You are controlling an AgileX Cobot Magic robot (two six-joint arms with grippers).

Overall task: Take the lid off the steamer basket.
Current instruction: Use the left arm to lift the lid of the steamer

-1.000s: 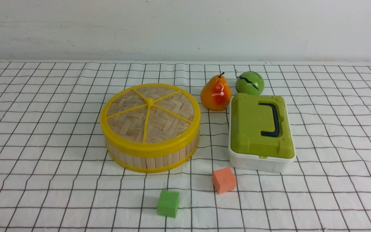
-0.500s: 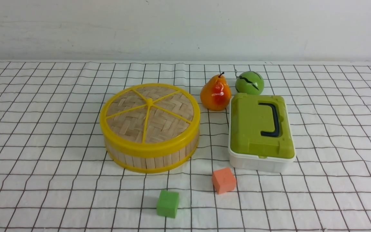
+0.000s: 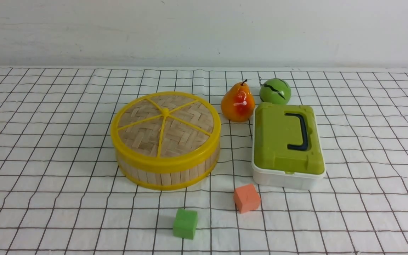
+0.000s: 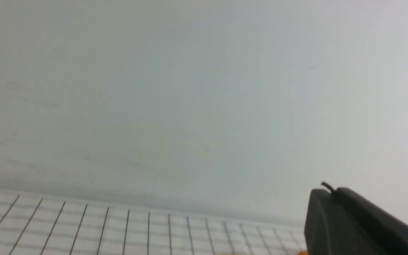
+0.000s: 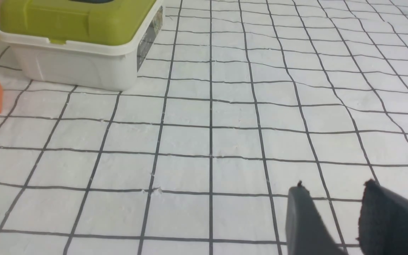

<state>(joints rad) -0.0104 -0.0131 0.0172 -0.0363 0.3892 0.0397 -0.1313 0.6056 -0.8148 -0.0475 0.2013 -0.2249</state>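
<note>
The lid (image 3: pixel 165 124), a woven bamboo disc with a yellow rim and yellow spokes, sits flat on the steamer basket (image 3: pixel 168 175) left of the table's middle in the front view. Neither gripper shows in that view. In the left wrist view my left gripper (image 4: pixel 331 191) has its dark fingers pressed together, shut on nothing, pointing over the checked cloth toward the pale wall. In the right wrist view my right gripper (image 5: pixel 333 187) stands open over bare cloth, away from the basket, with a clear gap between its fingers.
A white box with a green lid (image 3: pixel 287 141) stands right of the basket, also visible as the white box (image 5: pixel 76 56). Behind it are a pear (image 3: pixel 237 102) and a green ball (image 3: pixel 275 91). An orange cube (image 3: pixel 246 197) and a green cube (image 3: pixel 185 223) lie in front.
A dark sliver at the bottom left corner of the front view has gone out of frame. The lid, basket and other objects have not moved.
</note>
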